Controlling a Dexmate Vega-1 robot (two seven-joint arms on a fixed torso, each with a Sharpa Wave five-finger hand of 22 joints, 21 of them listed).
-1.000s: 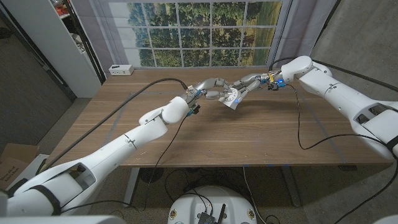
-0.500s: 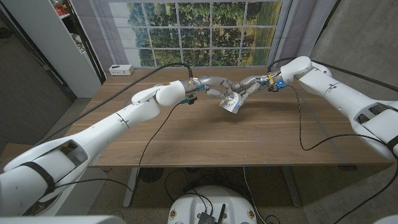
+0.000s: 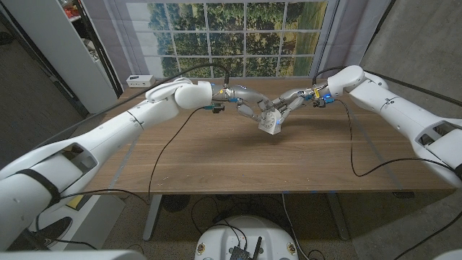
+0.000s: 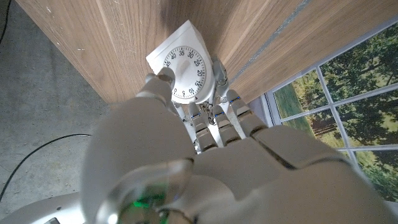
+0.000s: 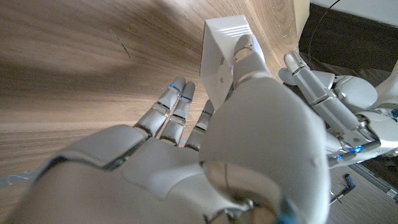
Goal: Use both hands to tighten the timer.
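Observation:
The white cube timer point(image 3: 271, 123) is held tilted, low over the middle of the wooden table point(image 3: 238, 162), between both hands. My left hand point(image 3: 244, 102) reaches it from the left. In the left wrist view its thumb and fingers point(image 4: 221, 73) pinch the round numbered dial point(image 4: 185, 76) on the timer's face. My right hand point(image 3: 292, 100) comes in from the right and grips the timer's body point(image 5: 222, 59), thumb point(image 5: 247, 51) on one side and fingers point(image 5: 176, 99) beneath. The left hand point(image 5: 323, 102) shows past the timer in the right wrist view.
A small white box point(image 3: 140, 81) lies at the table's far left corner. Black cables point(image 3: 351, 148) trail from both arms across the tabletop. A white cabinet point(image 3: 65, 50) stands to the left, and a window picture hangs behind the table.
My left arm's elbow has swung up and back toward the left while its hand stays on the timer. The timer has dropped slightly and turned between the hands.

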